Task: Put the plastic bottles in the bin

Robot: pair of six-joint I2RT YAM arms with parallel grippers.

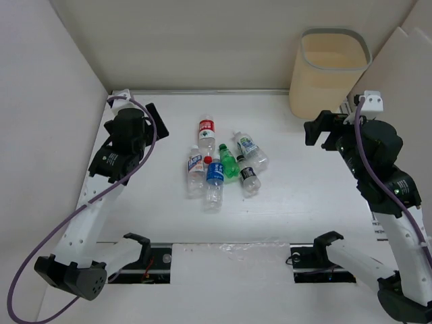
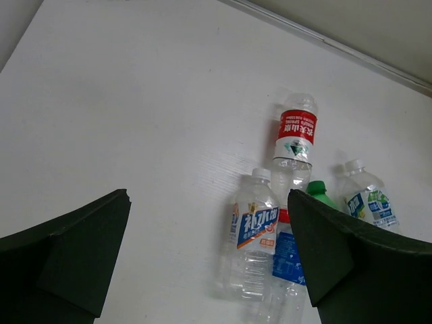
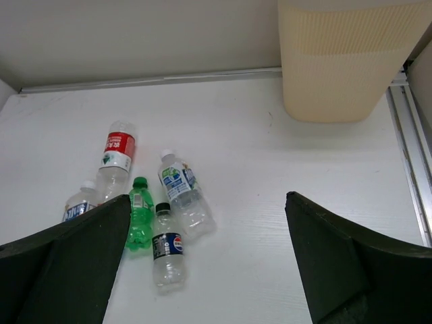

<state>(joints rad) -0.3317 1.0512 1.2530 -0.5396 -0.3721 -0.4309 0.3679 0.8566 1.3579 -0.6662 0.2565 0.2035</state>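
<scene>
Worktop (image 1: 304, 202) carries it all, with the bin (image 1: 317, 88) upright at the far right corner, just behind the right pincer (image 1: 320, 129). Both that one and the left pincer (image 1: 154, 120) hang above the surface with jaws spread wide, holding and touching nothing. Between them, mid-worktop, the plastic bottles (image 1: 219, 165) lie on their sides in a tight cluster, long axes mostly running near to far. The red-labelled bottle (image 1: 206, 131) lies closest to the left pincer.
</scene>
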